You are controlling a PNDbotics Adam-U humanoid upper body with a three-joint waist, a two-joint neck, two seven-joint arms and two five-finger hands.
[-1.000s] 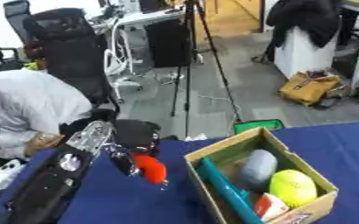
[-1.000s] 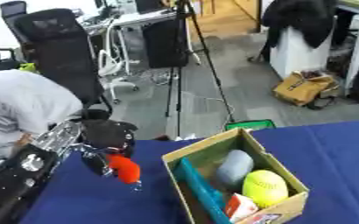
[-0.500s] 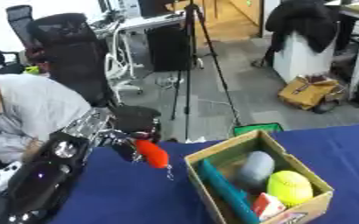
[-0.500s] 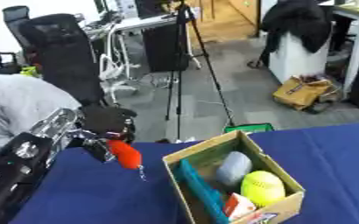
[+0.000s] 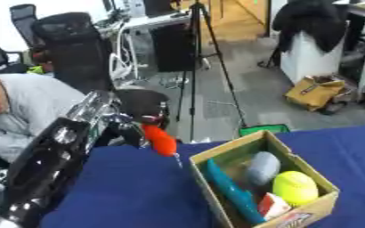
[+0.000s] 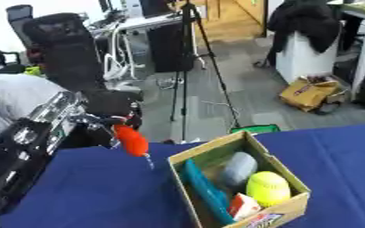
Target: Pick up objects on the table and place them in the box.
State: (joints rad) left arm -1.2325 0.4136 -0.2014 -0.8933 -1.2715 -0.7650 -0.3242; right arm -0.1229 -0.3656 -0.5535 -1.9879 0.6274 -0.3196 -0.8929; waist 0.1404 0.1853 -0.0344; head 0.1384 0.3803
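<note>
While the left hand [image 5: 135,127] grasps a red thing [image 5: 160,140] at centre left, above the blue counter [image 5: 131,191], the box [image 5: 240,148] sits at lower right, holding several objects.

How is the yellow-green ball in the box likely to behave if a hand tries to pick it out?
The yellow-green ball looks round and smooth, so it would probably roll or slip from a shallow pinch. It sits wedged between the grey object and the cardboard box wall, so it likely stays put until lifted. It seems light for its size.
</note>
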